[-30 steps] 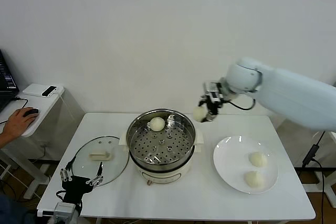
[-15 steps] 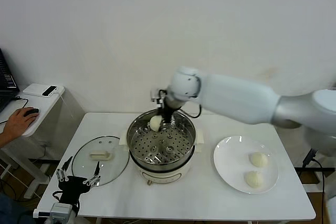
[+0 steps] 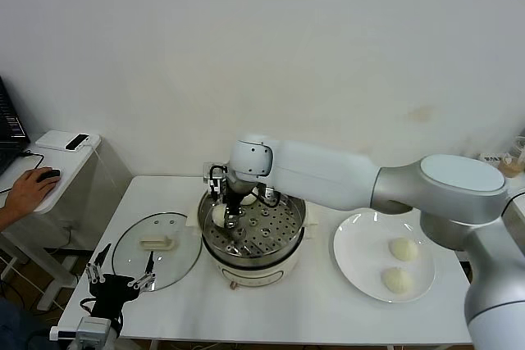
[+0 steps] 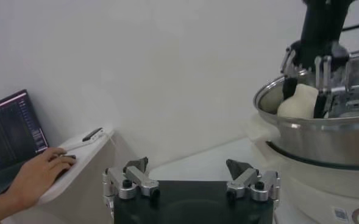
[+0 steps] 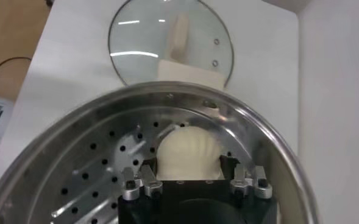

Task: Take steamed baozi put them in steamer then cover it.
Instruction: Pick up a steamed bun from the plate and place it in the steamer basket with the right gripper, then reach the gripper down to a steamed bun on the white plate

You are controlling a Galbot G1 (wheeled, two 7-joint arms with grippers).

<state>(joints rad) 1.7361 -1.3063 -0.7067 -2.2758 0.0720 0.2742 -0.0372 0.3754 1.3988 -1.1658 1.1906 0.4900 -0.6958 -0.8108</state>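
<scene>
The steamer (image 3: 283,261) stands mid-table, its perforated tray (image 5: 100,170) showing. My right gripper (image 3: 229,212) reaches down into its left side, shut on a cream-white baozi (image 5: 188,153), which also shows above the steel rim (image 4: 298,102). Whether that bun rests on the tray I cannot tell. A second baozi (image 3: 249,199) lies at the tray's back, partly hidden by the wrist. Two more baozi (image 3: 402,248) (image 3: 397,279) sit on the white plate (image 3: 353,256). The glass cover (image 3: 156,250) lies flat left of the steamer. My left gripper (image 4: 188,171) hangs open at the table's front left corner.
A person's hand (image 3: 26,192) rests on a mouse on the small side table (image 3: 61,161) to the left, beside a laptop (image 4: 8,137). Bare tabletop (image 3: 312,309) runs in front of the steamer and plate. The wall stands close behind.
My right arm swung left from beside the steamer's right rim, across the pot, and lowered the held baozi into the tray's left side. The left arm barely moved.
</scene>
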